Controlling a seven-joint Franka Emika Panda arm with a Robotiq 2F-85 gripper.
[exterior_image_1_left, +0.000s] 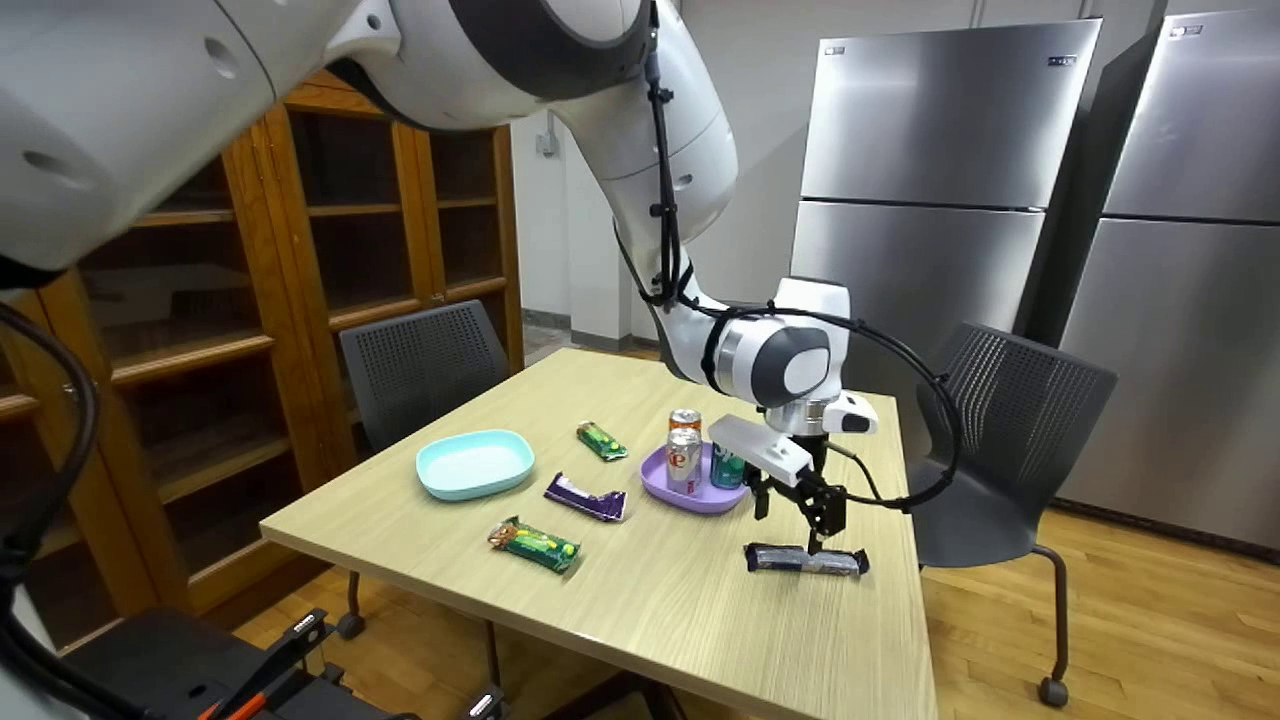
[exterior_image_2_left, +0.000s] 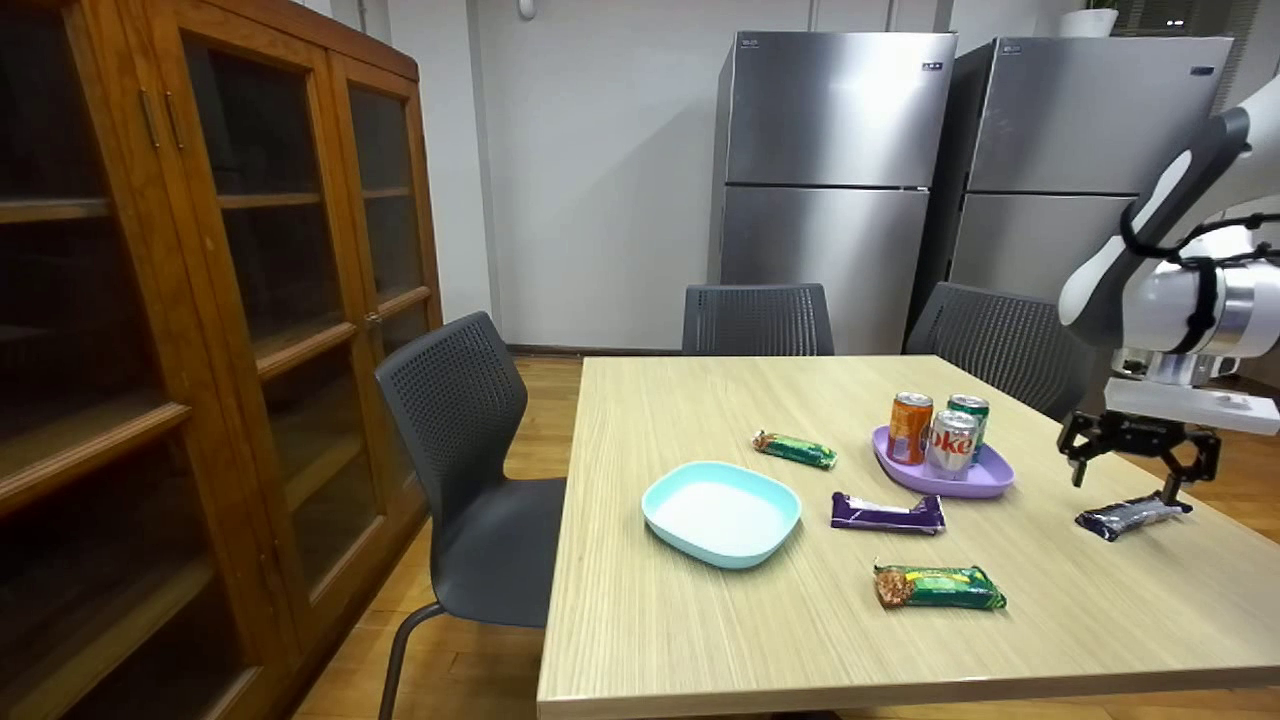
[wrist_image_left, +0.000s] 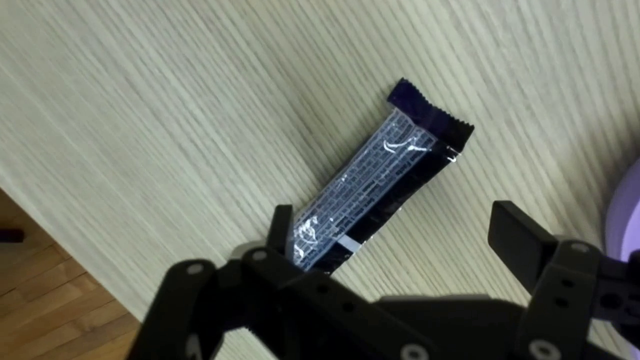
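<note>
Pale table (exterior_image_2_left: 660, 620), purple tray (exterior_image_2_left: 990, 480) of cans (exterior_image_2_left: 951, 445) near gripper (exterior_image_2_left: 1125, 487)

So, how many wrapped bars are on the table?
4: dark bar below the end effector; purple bar, in both exterior views, between a nearer green bar and a farther green bar.

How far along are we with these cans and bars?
Looks done: three cans stand together on the purple tray.
In hand: the gripper is open at the dark-wrapped bar, which lies on the table ungripped.
Left, it seems: that grip, and perhaps the green-wrapped bars and purple-wrapped bar, all lying loose on the table.
</note>
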